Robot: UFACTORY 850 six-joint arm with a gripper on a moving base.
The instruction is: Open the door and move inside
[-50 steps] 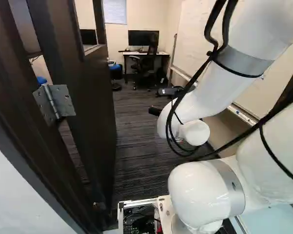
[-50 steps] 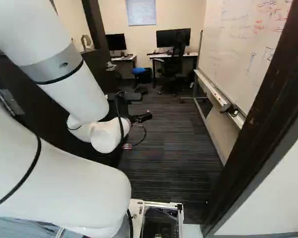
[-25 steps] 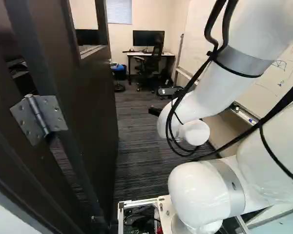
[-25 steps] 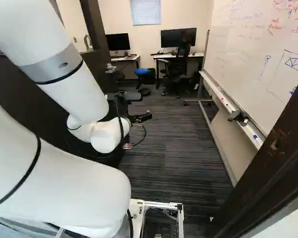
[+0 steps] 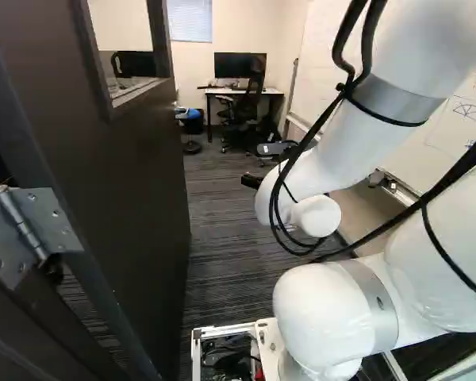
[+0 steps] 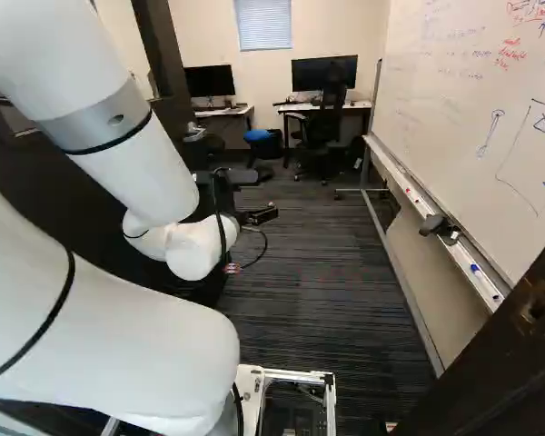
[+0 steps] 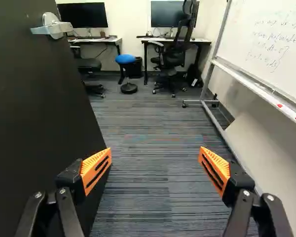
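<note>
Has moving inside in hand, with the door (image 5: 139, 182) swung open at the left of the left base view and the gripper (image 7: 155, 168) spread apart, empty, and next calls for rolling ahead past the frame (image 6: 518, 363), with clearance hard to judge

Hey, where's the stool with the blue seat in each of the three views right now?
Left base view: stool above and left of centre, just past the door's far edge.
Right base view: stool above centre, between the two desks.
Wrist view: stool far ahead of the gripper, between those desks.
Shared landmark: the black office chair.
</note>
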